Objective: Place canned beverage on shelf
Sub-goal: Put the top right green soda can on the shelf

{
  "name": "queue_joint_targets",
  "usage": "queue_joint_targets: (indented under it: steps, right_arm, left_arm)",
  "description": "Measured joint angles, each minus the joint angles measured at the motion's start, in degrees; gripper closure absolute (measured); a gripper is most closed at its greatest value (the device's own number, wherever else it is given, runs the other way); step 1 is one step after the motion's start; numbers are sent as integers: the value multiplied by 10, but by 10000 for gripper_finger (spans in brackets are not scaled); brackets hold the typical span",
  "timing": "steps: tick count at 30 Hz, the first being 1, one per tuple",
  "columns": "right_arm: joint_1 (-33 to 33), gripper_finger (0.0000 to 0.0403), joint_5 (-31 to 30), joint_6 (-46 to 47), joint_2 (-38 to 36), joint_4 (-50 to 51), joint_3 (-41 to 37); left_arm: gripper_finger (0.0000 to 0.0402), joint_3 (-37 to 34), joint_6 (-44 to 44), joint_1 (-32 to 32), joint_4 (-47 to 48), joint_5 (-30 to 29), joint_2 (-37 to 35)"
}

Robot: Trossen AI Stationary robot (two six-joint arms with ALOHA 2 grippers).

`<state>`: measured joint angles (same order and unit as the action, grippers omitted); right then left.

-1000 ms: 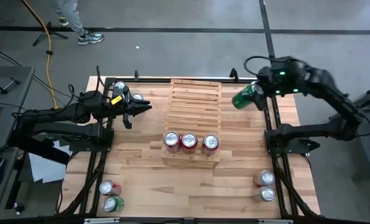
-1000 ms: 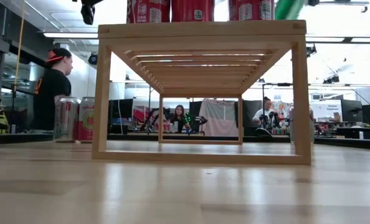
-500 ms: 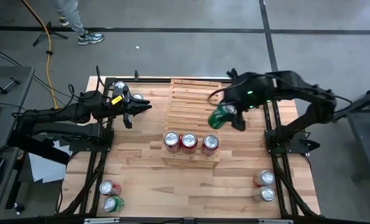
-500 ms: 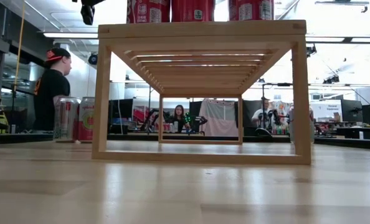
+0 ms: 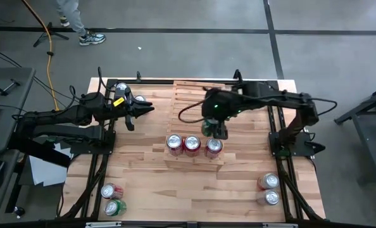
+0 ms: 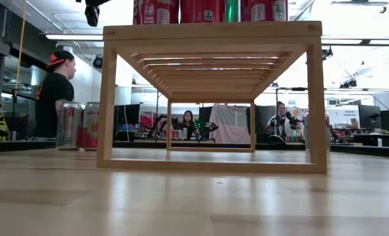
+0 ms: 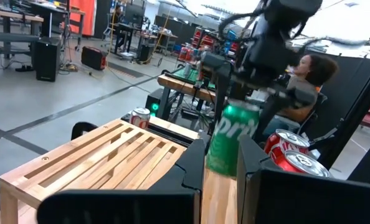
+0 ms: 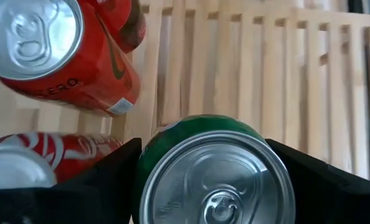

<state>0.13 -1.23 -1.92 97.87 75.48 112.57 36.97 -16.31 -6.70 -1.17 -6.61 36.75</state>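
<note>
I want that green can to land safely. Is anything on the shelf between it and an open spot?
The right claw holds the green can over the shelf, just behind three red cans filling the front row. The slats behind them look bare, so nothing visible blocks a spot there.

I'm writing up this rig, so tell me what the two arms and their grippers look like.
Both arms are dark, jointed and tube-like with black cables. The left gripper carries a yellow tag behind its black fingers. The right gripper has a green light on its wrist.
</note>
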Motion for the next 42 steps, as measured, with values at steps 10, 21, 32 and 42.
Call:
queue_joint_targets:
  steps: [10, 21, 32, 42]
  right_arm:
    - [0, 99, 2, 0, 31, -4, 0]
    - [0, 67, 10, 3, 30, -15, 0]
    - [-5, 65, 8, -6, 29, -9, 114]
    - [-5, 148, -22, 33, -17, 125, 109]
  left_arm:
    - [398, 0, -1, 0, 1, 0, 0]
    - [398, 0, -1, 0, 8, 0, 0]
    - [398, 0, -1, 0, 16, 0, 0]
    - [398, 0, 0, 0, 26, 0, 0]
